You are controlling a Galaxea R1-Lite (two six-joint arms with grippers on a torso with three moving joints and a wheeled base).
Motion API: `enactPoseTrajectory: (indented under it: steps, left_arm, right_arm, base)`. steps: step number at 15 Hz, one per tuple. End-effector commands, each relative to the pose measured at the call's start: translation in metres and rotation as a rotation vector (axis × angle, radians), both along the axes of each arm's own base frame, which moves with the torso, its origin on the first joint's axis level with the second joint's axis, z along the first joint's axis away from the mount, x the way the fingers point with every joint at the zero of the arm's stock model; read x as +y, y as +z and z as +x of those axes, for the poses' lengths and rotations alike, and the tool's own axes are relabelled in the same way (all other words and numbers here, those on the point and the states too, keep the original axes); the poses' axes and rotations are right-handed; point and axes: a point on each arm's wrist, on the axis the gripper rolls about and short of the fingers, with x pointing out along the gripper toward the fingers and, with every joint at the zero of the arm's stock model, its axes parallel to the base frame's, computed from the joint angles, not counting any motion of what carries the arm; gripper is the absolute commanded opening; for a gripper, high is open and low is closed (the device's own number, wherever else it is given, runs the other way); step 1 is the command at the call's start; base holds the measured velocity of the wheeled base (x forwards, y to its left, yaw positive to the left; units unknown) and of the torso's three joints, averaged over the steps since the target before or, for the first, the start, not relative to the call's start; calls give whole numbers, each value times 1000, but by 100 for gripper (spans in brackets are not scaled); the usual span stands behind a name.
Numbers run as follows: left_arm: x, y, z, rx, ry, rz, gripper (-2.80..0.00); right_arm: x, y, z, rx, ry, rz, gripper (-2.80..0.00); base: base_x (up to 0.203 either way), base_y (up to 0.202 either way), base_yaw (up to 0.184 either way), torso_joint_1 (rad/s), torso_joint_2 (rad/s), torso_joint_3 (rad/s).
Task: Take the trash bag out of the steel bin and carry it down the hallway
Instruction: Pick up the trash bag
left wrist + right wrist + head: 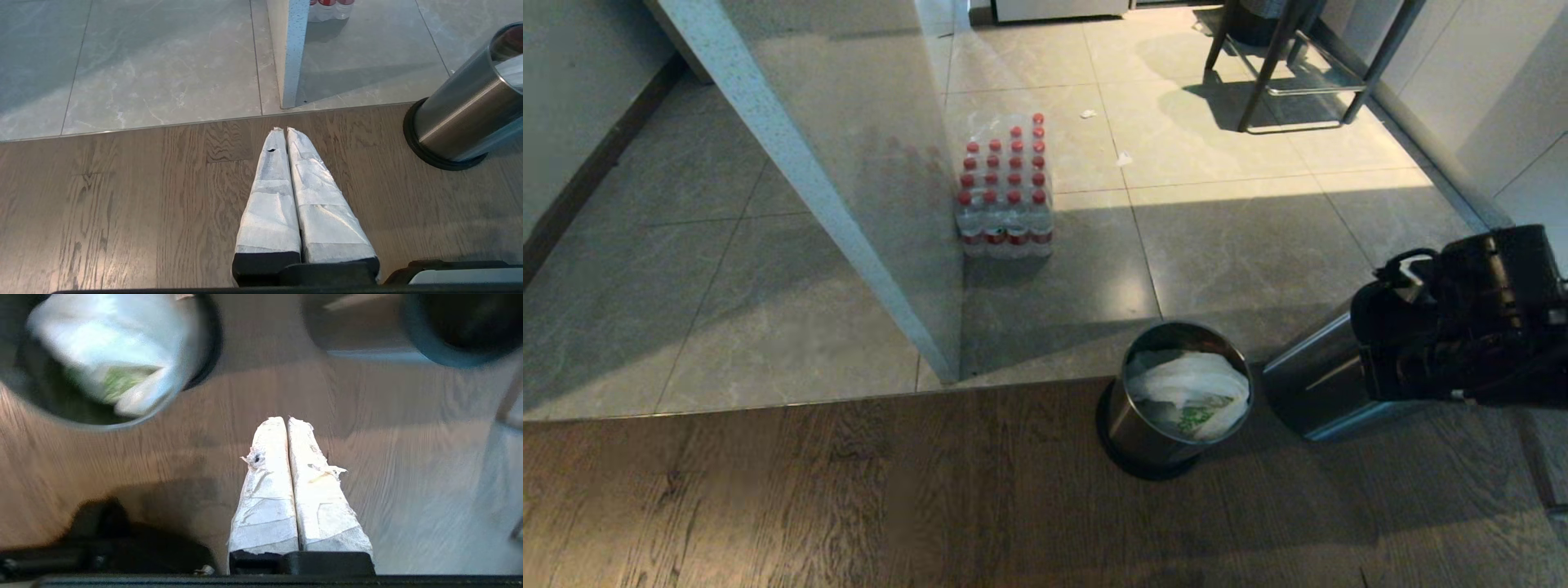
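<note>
1. The trash bag (1194, 390) sits inside the steel bin (1168, 408), white plastic bunched below the rim with a patch of green print showing — so the first step, lifting it out, is not yet done.
2. The bin stands upright on the wood floor (849, 506), just short of the line where the boards meet the grey tiles (1233, 245).
3. The right tool (288, 424) has its two taped fingers pressed together with nothing between them; it hangs over bare boards beside the bin, not over the bag.
4. In the head view the right arm (1462, 327) is at the right edge, in front of a second steel cylinder (1319, 384) standing upright near the bin — probably another bin, though much of it is hidden.
5. The left tool (286, 132) is also closed and empty, low over the boards, well apart from the bin.
6. Still to do, as I judge it: open the right tool, reach in, take a handle, lift, then carry.
7. Room to move: a white partition edge (849, 237) ends close to the bin's left, and a pack of red-capped water bottles (1006, 192) stands on the tiles beyond it. The tiled stretch past them looks open, with stool legs (1290, 65) farther off.
</note>
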Motion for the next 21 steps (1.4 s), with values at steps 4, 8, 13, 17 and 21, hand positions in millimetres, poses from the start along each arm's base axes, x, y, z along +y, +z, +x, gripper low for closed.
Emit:
enactPoseTrajectory:
  steps: [4,8,13,17,21]
  left_arm:
    - [0,0,0,0,0,0,-280]
    - [0,0,0,0,1,0,-280]
    - [0,0,0,0,1,0,-280]
    - [0,0,0,0,1,0,-280]
    - [0,0,0,0,1,0,-280]
  right_arm:
    - [51,-36,18,10,177,-62,0]
    - [79,-50,5,-27,398,-198,0]
    - [96,-89,22,-6,534,-256,0]
    - [104,-114,42,-18,564,-258,0]
    - [110,-140,60,-28,594,-238,0]
  base:
    - [0,0,0,0,0,0]
    - [0,0,0,0,0,0]
    - [0,0,0,0,0,0]
    - [0,0,0,0,0,0]
    - [0,0,0,0,0,0]
